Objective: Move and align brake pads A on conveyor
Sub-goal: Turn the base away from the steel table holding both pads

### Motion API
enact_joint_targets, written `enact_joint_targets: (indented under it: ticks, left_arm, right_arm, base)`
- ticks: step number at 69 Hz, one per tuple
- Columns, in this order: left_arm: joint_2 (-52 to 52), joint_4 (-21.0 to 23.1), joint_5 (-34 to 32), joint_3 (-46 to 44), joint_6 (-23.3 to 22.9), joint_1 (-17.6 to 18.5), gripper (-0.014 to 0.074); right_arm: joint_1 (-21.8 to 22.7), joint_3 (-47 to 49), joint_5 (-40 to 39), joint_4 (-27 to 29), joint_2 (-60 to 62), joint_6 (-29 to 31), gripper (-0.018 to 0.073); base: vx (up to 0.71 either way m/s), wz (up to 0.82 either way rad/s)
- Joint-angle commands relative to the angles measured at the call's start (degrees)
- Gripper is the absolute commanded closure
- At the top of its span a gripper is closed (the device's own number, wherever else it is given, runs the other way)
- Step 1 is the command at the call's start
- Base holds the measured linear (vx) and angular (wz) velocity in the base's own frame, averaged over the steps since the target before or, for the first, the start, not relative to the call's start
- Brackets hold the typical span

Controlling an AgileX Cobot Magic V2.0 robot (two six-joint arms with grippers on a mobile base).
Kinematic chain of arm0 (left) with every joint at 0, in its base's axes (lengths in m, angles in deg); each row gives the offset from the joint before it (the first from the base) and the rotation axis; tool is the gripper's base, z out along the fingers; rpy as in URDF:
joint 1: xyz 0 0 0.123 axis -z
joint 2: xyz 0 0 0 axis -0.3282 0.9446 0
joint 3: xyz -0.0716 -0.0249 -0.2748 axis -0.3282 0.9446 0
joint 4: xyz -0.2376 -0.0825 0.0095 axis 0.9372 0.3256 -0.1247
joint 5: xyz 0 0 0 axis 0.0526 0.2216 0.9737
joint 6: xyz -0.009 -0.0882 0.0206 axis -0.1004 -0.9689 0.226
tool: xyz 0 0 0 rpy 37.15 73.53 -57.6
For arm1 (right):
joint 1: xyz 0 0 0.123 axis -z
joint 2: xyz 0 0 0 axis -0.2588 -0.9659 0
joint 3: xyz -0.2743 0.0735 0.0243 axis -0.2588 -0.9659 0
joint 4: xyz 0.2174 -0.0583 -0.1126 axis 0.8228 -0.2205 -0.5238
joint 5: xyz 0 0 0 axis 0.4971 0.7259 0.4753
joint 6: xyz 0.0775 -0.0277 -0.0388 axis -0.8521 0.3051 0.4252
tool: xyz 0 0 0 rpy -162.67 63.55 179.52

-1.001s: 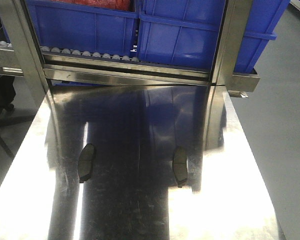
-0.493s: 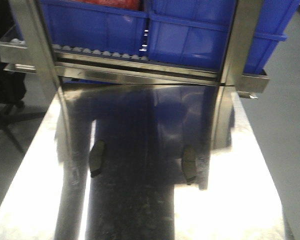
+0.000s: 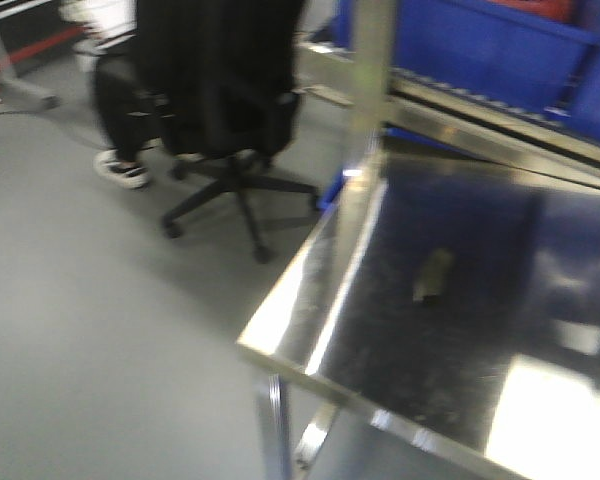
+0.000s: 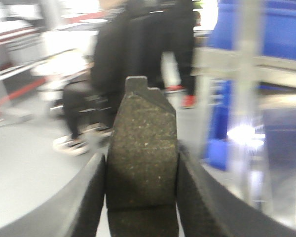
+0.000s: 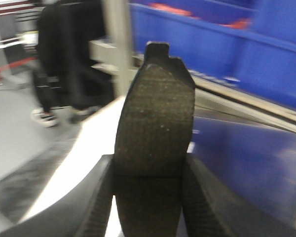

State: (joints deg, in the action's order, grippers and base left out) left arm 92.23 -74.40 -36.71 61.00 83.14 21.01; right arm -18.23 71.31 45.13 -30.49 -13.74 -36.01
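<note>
As the front camera swings off the blue bins it faced squarely half a second ago, we find ourselves looking across the near left corner of the steel tabletop, with an office chair and grey floor filling the left of the frame. The rig, by our reading, is turning away from the bench. Two pads lay side by side on the steel a moment ago. Only one brake pad shows there now, flat near the middle of the top and well apart from the edge, while its partner falls outside the frame to the right.

Both arms are loaded. The left gripper is clamped on the left-hand pad, jaws pressing its two long edges, the speckled friction face turned to the wrist camera and the notched tab standing up at the far end. Behind it we see mostly the room, which puts this arm raised and aimed off the table. The right gripper grips the right-hand pad in the same upright fashion, held above the tabletop with the bins beyond it.

The conveyor appears in none of the present views, and all three are smeared with motion. We take this as the carry — two pads in transit toward the belt, placing and aligning not yet begun, and the pads on the steel left for a second trip.
</note>
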Motion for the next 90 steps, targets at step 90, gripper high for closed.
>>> enact_joint_targets:
  ticks: [90]
  left_arm:
    - [0.53, 0.58, -5.34, -1.65, -0.04, 0.16, 0.0602]
  right_arm:
    - [0.2, 1.54, -5.34, 0.03, -0.67, 0.4, 0.0565]
  base:
    - [-0.16, 0.82]
